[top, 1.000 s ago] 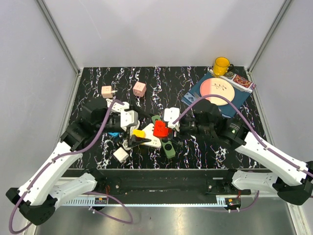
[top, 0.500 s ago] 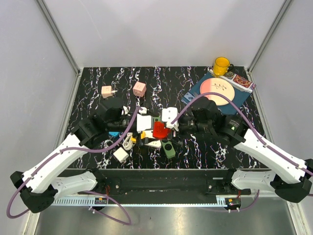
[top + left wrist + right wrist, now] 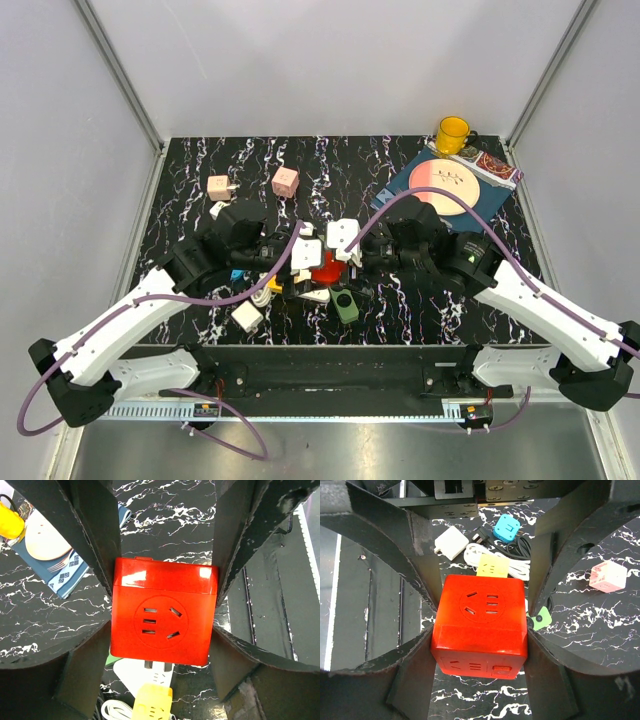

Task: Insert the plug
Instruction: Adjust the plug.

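Red socket cube (image 3: 164,622) gripped by the right tool, middle of counter (image 3: 190,170).
Right tool clamps its flanks, left tool still closing on it.

A black marble-patterned surface (image 3: 350,160) veined in white sits boxed in by plain pale grey walls (image 3: 330,60) on three sides, with bare aluminium posts (image 3: 119,70) rising at the back corners under even, flat light.
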You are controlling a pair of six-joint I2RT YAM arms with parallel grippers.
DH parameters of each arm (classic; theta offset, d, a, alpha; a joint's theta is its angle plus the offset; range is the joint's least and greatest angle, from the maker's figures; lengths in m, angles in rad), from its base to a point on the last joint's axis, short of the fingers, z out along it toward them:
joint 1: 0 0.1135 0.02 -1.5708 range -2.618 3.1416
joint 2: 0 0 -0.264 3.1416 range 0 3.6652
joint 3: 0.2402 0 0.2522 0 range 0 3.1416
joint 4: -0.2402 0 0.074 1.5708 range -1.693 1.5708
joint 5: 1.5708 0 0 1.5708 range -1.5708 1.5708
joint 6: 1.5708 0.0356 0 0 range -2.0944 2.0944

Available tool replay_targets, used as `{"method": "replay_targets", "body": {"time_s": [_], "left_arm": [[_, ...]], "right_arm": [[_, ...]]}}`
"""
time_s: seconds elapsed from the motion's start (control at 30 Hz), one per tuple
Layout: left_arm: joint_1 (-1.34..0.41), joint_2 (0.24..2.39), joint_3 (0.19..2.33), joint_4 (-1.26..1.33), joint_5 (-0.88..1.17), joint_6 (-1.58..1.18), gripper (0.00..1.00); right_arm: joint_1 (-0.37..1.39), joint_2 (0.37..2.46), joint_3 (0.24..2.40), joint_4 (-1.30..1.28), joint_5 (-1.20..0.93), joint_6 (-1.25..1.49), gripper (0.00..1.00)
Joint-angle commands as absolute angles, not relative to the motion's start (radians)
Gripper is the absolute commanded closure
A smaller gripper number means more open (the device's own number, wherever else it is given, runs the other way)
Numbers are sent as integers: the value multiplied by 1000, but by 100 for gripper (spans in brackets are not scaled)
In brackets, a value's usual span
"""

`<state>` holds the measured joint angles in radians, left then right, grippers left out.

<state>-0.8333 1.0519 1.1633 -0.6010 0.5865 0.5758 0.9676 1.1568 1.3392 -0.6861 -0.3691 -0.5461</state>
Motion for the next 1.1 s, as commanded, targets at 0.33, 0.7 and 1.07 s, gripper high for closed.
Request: {"method": "replay_targets", "body": {"time_s": [0.33, 0.7, 1.07], "left_arm": [[-844, 1043, 1183, -566, 626, 574, 28], [-844, 1006, 1141, -525, 664, 564, 81], [-844, 899, 994, -373, 490, 522, 100]], "right_arm": [[966, 1175, 1394, -652, -413, -546, 100], [966, 1175, 1391, -647, -419, -534, 98], [965, 1157, 1355, -584, -298, -298, 4]]}}
